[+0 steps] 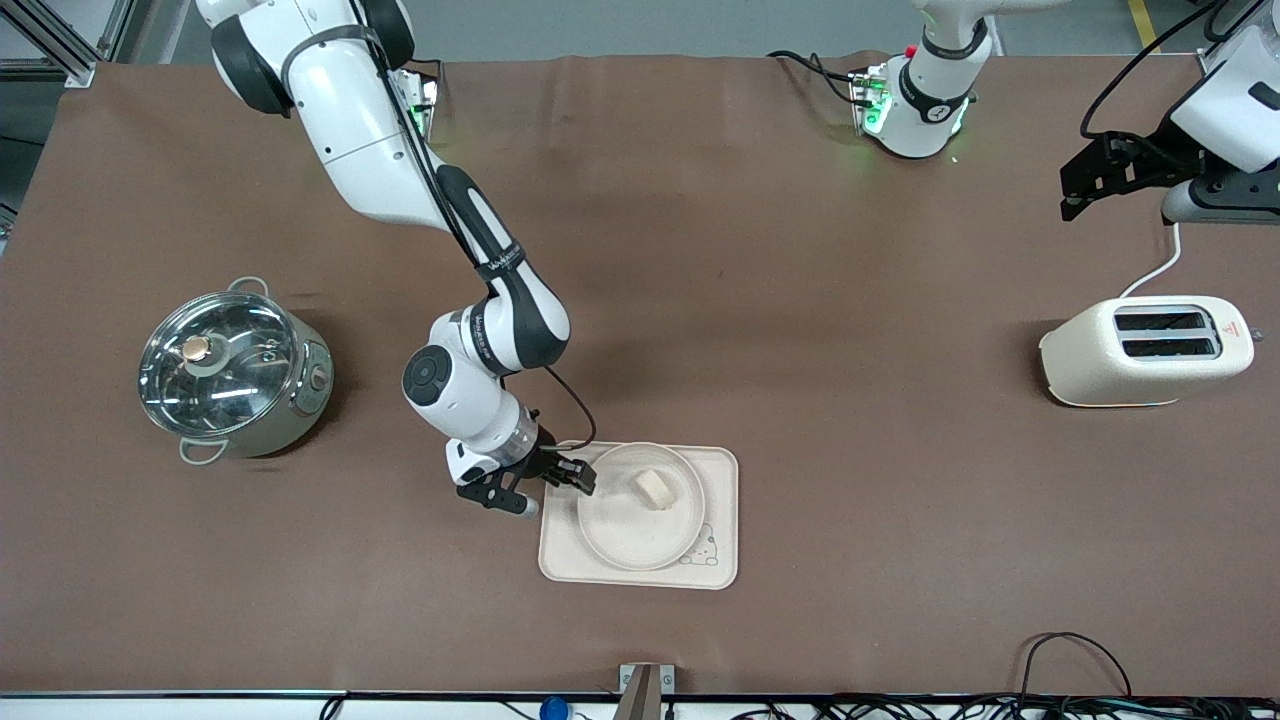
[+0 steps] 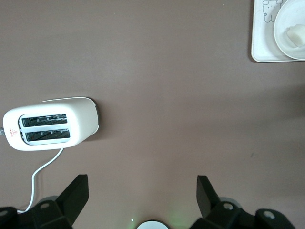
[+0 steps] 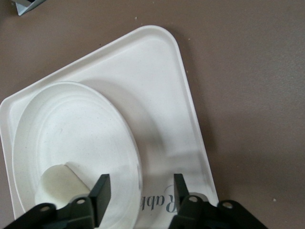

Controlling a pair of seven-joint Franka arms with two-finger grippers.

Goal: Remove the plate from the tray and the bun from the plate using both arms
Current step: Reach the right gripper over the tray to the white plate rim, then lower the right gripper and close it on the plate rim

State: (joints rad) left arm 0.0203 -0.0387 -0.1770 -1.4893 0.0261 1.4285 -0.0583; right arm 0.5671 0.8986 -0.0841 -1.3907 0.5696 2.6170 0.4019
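The round cream plate (image 1: pixel 632 520) lies on the rectangular cream tray (image 1: pixel 722 490), and the small pale bun (image 1: pixel 655 488) sits on the plate. My right gripper (image 1: pixel 575 476) is open at the tray's end toward the right arm. In the right wrist view my right gripper (image 3: pixel 140 193) straddles the plate (image 3: pixel 71 129) rim: one finger is over the plate next to the bun (image 3: pixel 57 183), the other over the tray (image 3: pixel 157 81) by its script. My left gripper (image 1: pixel 1085 185) is open and empty, held high over the table near the toaster. Its own view (image 2: pixel 143 195) shows the tray (image 2: pixel 264 43), plate (image 2: pixel 285 21) and bun (image 2: pixel 296 34) far off.
A cream toaster (image 1: pixel 1150 350) with a white cord stands toward the left arm's end of the table and shows in the left wrist view (image 2: pixel 47 124). A steel pot with a glass lid (image 1: pixel 232 372) stands toward the right arm's end. Brown tabletop surrounds the tray.
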